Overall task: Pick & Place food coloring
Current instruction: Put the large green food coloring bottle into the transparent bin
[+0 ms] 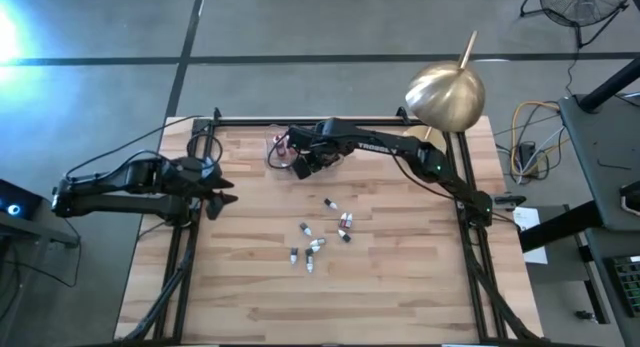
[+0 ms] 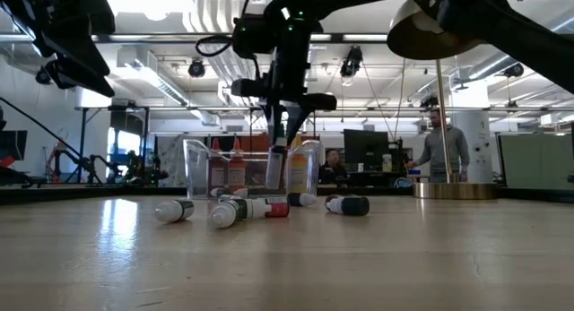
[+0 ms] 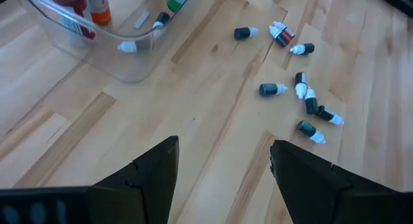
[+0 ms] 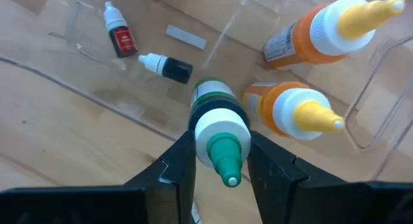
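Observation:
My right gripper (image 4: 221, 146) is shut on a food coloring bottle with a green tip and white collar (image 4: 222, 130), over the clear tray (image 1: 283, 153) at the table's far middle. In the tray stand two orange bottles with yellow caps (image 4: 303, 111), and a small red bottle (image 4: 119, 33) and a small dark one (image 4: 169, 68) lie on their sides. Several tiny food coloring bottles (image 1: 320, 237) lie on the wood in mid-table. My left gripper (image 1: 222, 193) waits open at the left edge with nothing between its fingers (image 3: 155, 169). My right gripper pinches the bottle's upper end, at the white collar (image 4: 208, 121), between its two fingers. The fingers come steeply from above. The bottle is upright with its tip up toward the wrist, its body (image 2: 275, 168) hanging inside the tray walls. Whether its base touches the tray floor I cannot tell.
A brass dome on a stand (image 1: 445, 92) is at the far right corner. Black frame rails (image 1: 470, 237) run along the table's sides. Bare wood lies near the front edge (image 1: 320, 307). People (image 2: 444, 145) are in the room behind.

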`<action>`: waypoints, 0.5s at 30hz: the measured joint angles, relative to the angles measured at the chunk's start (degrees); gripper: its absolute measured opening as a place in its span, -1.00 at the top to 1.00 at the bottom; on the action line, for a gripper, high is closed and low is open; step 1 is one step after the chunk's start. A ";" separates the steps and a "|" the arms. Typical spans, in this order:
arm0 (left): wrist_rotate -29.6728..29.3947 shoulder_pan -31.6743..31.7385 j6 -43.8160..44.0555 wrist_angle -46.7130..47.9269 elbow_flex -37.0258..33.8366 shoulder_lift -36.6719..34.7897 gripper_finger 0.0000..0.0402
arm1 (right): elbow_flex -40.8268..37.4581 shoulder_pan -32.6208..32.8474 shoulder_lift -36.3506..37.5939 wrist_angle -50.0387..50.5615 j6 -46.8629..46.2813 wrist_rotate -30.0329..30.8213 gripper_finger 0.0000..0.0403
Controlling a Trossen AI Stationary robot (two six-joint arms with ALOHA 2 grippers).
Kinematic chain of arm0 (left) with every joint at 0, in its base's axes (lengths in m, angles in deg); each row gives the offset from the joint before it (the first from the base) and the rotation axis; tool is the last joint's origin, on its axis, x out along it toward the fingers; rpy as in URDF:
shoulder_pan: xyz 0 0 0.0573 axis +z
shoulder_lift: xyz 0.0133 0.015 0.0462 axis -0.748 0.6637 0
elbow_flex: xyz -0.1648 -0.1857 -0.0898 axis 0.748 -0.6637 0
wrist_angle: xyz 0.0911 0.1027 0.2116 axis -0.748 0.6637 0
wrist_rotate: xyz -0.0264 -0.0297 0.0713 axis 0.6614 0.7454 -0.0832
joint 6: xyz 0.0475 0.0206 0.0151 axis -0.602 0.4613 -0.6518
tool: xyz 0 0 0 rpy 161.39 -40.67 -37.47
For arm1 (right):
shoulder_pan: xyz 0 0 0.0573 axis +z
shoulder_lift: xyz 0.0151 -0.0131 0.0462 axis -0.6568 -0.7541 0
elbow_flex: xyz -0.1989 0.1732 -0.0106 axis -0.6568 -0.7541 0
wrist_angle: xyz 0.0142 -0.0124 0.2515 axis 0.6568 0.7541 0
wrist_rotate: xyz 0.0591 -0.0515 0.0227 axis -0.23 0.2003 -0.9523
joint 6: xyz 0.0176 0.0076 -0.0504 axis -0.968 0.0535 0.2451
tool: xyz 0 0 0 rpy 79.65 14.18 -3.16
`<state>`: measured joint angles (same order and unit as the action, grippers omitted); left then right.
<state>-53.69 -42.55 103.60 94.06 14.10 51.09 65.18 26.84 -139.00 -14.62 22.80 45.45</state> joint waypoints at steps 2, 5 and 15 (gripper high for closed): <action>0.00 0.00 0.10 -0.19 -0.96 0.00 -0.09 | 0.00 -0.17 0.01 -0.01 0.00 -0.17 0.44; 0.00 0.00 0.31 -0.65 -1.58 0.02 -0.09 | 0.00 -0.31 0.00 -0.06 0.21 -0.15 0.38; 0.00 0.00 0.28 -1.37 -1.59 0.00 -0.09 | 0.00 -0.33 -0.05 -0.73 0.34 2.91 0.23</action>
<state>-53.69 -42.55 103.88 92.69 12.51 51.09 65.18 26.51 -139.06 -15.35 23.14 48.36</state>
